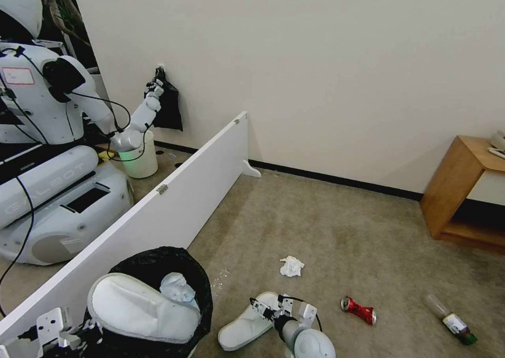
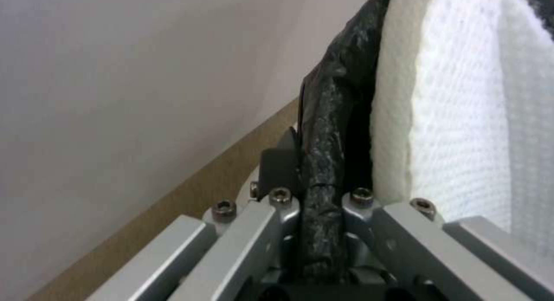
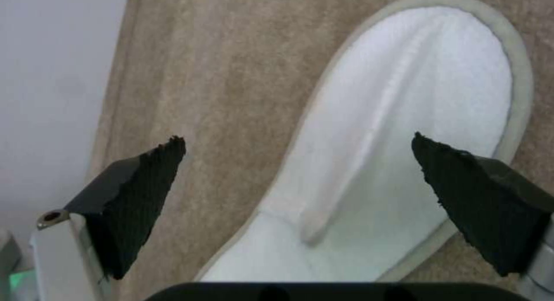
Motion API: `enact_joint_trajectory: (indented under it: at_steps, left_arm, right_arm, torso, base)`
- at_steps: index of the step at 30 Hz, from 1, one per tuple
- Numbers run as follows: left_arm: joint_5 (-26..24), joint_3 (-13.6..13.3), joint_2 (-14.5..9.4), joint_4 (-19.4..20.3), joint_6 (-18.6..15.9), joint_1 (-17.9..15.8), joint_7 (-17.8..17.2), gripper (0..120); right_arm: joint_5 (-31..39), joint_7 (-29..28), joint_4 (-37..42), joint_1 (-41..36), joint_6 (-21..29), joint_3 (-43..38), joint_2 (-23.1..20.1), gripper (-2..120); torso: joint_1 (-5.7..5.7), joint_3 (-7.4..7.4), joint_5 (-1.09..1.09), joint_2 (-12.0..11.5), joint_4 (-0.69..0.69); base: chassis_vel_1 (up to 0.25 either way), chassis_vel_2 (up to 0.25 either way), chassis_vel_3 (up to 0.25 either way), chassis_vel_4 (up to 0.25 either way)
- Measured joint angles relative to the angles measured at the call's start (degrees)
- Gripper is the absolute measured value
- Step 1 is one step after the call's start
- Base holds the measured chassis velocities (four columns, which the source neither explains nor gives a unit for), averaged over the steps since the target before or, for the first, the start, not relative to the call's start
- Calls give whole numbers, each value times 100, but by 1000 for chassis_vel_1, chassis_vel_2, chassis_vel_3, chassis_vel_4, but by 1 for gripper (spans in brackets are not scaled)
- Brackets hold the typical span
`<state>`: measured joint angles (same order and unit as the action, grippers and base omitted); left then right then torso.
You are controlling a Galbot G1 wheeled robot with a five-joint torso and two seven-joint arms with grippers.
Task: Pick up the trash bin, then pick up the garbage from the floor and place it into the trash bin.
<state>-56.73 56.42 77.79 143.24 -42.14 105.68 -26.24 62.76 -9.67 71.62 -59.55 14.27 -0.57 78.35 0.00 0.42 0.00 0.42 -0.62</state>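
Note:
The trash bin (image 1: 195, 274), lined with a black bag, stands at the lower left of the head view. It holds one white slipper (image 1: 139, 308) and a crumpled tissue (image 1: 176, 287). My left gripper (image 1: 84, 330) is shut on the bag-covered rim (image 2: 326, 132), with the slipper (image 2: 462, 119) right beside it. A second white slipper (image 1: 239, 329) lies on the carpet. My right gripper (image 1: 273, 306) hovers just above it, open, with its fingers (image 3: 144, 192) spread either side of the slipper (image 3: 404, 97). On the floor lie a tissue (image 1: 291, 266), a crushed red can (image 1: 359, 310) and a clear bottle (image 1: 451, 320).
A long white partition board (image 1: 158, 210) runs along the bin's left side. Behind it are another robot (image 1: 52, 137) and a plain white bin (image 1: 141, 160). A wooden cabinet (image 1: 463, 189) stands at the right wall. Open carpet lies between the litter and the wall.

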Motion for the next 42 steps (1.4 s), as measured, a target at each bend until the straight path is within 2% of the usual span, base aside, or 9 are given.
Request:
enact_joint_trajectory:
  at_steps: [17, 24, 30, 31, 33, 36, 38, 40, 42]
  left_arm:
    - [-12, 16, -33, 0, 0, -29, 1, 2]
    - [-19, 19, -41, 0, 0, -31, -2, 2]
    - [-27, 19, -41, 0, 0, -31, -5, 2]
    - [-27, 19, -41, 0, 0, -31, -5, 2]
    - [-34, 19, -42, 0, 0, -33, -6, 2]
    - [-34, 19, -41, 0, 0, -32, -7, 2]
    - [-36, 19, -40, 0, 0, -33, -7, 2]
    - [-38, 19, -40, 0, 0, -34, -7, 2]
    - [-41, 20, -45, 0, 0, -38, -7, 2]
  right_arm:
    - [-53, 136, -493, 124, -23, -85, 128, 100]
    - [-51, 220, -578, 176, -23, -52, 151, 76]
    - [-56, 249, -593, 161, -15, -23, 161, 49]
    - [-56, 249, -593, 161, -15, -23, 161, 49]
    - [-65, 250, -563, 146, -10, -16, 144, 37]
    - [-69, 250, -556, 144, -10, -16, 137, 34]
    - [-89, 250, -534, 132, -9, -20, 124, 20]
    - [-94, 250, -519, 126, -8, -22, 120, 17]
    - [-104, 250, -481, 108, -7, -30, 107, 7]
  torso:
    - [0, 0, 0, 0, 0]
    - [0, 0, 0, 0, 0]
    - [0, 0, 0, 0, 0]
    - [0, 0, 0, 0, 0]
    - [0, 0, 0, 0, 0]
    - [0, 0, 0, 0, 0]
    - [0, 0, 0, 0, 0]
    - [0, 0, 0, 0, 0]
    - [0, 0, 0, 0, 0]
  base:
    - [0, 0, 0, 0]
    - [0, 0, 0, 0]
    - [0, 0, 0, 0]
    - [0, 0, 0, 0]
    - [0, 0, 0, 0]
    - [0, 0, 0, 0]
    - [0, 0, 0, 0]
    - [0, 0, 0, 0]
    - [0, 0, 0, 0]
